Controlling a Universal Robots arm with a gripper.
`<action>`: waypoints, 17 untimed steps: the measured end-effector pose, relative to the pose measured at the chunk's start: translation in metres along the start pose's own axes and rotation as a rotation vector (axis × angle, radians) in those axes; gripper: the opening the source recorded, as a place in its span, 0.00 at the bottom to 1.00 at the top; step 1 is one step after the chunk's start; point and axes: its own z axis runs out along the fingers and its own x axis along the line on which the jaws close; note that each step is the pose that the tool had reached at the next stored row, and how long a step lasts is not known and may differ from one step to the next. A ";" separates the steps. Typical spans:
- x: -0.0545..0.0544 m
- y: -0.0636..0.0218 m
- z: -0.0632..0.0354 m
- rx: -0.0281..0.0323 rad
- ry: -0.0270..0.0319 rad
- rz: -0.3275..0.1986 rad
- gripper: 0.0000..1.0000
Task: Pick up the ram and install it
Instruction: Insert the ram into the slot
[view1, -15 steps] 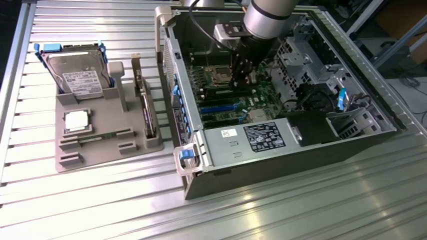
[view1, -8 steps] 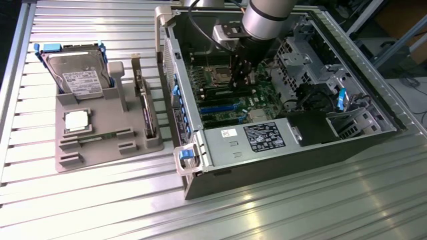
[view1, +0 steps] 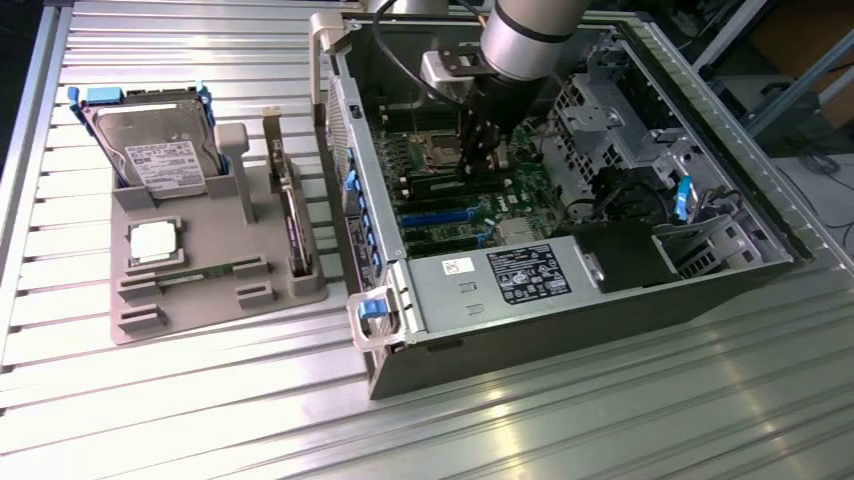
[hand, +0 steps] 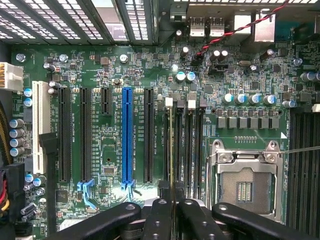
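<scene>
Ram held at the memory slots, not yet released

Inside the computer case (view1: 574, 335) on the worktop (view1: 601, 430), the gripper (hand: 173, 209) is closed narrow on the ram (hand: 172, 150). The stick stands edge-on along the memory slots (hand: 186, 150), beside the processor socket (hand: 245, 187). The pick-up looks done, but I cannot tell whether the ram is fully seated.

Tray (view1: 200, 310) lies on the exterior view's left; computer case (view1: 561, 330) stands just beside.
</scene>
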 end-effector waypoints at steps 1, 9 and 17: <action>0.000 0.0001 0.0001 -0.0001 0.0000 0.000 0.12; 0.002 0.0000 0.0032 -0.0001 0.0002 0.005 0.12; 0.001 0.0007 -0.0117 0.0023 0.0014 0.005 0.19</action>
